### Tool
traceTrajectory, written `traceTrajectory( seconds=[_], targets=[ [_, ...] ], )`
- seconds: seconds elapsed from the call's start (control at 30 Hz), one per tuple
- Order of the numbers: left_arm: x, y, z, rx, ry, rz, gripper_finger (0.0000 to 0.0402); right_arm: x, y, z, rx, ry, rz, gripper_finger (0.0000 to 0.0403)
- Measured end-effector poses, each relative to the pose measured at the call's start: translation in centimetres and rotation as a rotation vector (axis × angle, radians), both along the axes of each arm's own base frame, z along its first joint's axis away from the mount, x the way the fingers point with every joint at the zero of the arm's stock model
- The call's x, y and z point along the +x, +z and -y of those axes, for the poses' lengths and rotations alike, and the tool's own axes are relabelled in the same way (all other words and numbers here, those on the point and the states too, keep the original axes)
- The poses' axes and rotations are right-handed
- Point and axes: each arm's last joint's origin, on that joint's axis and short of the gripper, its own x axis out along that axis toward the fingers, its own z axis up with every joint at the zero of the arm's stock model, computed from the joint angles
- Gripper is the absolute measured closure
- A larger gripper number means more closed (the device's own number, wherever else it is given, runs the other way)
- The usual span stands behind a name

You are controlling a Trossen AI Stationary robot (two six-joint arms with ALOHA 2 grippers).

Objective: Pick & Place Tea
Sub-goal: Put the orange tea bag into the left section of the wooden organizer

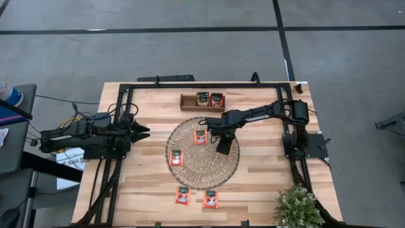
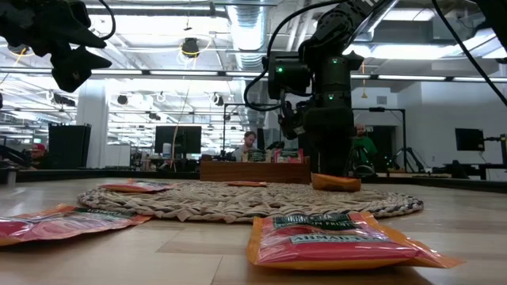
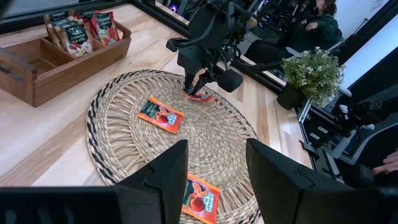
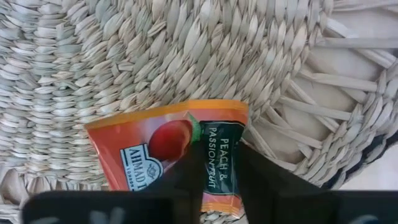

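So progress check on the tea sorting: it looks maybe a third done, going by how things lie. The wooden tray (image 1: 190, 101) at the far edge of the table (image 1: 266, 171) already has a couple of tea sachets (image 1: 209, 99) standing in its right-hand compartments, while the left compartment looks empty from above. Still out: one red sachet (image 1: 200, 137) on the upper part of the round woven mat (image 1: 190, 174), another (image 1: 177, 157) on the mat's left side, and two more (image 1: 183, 196) (image 1: 211, 199) lying on the bare wood just past the mat's near edge. The right gripper (image 1: 223, 147) is down on the mat's right side, and its wrist camera shows its two dark fingers (image 4: 186, 171) pinching the edge of an orange peach sachet (image 4: 161, 146) that's lying flat on the weave, so I'd say it's closing on that one; the sachet doesn't look lifted off the mat yet. The left gripper (image 1: 142, 132) sits off the mat's left side with its fingers (image 3: 163, 177) spread apart, holding nothing, basically parked. So my read: the current sachet needs to go up and over to the tray, then four more to fetch. The potted plant (image 1: 297, 206) in the near right corner is well out of the way.
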Motion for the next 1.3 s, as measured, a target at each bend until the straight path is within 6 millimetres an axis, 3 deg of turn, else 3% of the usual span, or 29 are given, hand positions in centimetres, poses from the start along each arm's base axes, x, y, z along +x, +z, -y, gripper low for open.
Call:
traceTrajectory(
  seconds=[0.23, 0.5, 0.73, 0.93, 1.17, 1.3],
  targets=[
    [0.0, 0.0, 0.0, 0.0, 0.0, 0.0, 0.0247, -0.1, 0.0, 0.2, -0.005, -0.006, -0.005, 0.0395],
    [0.0, 0.0, 0.0, 0.0, 0.0, 0.0, 0.0247, -0.7, 2.1, 0.2, -0.057, -0.006, 0.03, 0.04],
    [0.0, 0.0, 0.0, 0.0, 0.0, 0.004, 0.0247, -2.0, 5.7, 0.0, -0.107, -0.034, 0.074, 0.0401],
    [0.0, 0.1, 0.0, 0.0, 0.0, 0.008, 0.0247, -2.2, 10.0, -0.8, -0.199, -0.014, 0.109, 0.0402],
    [0.0, 0.1, 0.0, 0.001, 0.004, 0.008, 0.0247, -0.1, 16.9, -2.6, -0.442, 0.076, 0.314, 0.0402],
    [0.0, 0.1, 0.0, 0.002, 0.007, 0.008, 0.0247, 2.0, 19.4, -2.5, -0.611, 0.132, 0.434, 0.0402]
  ],
)
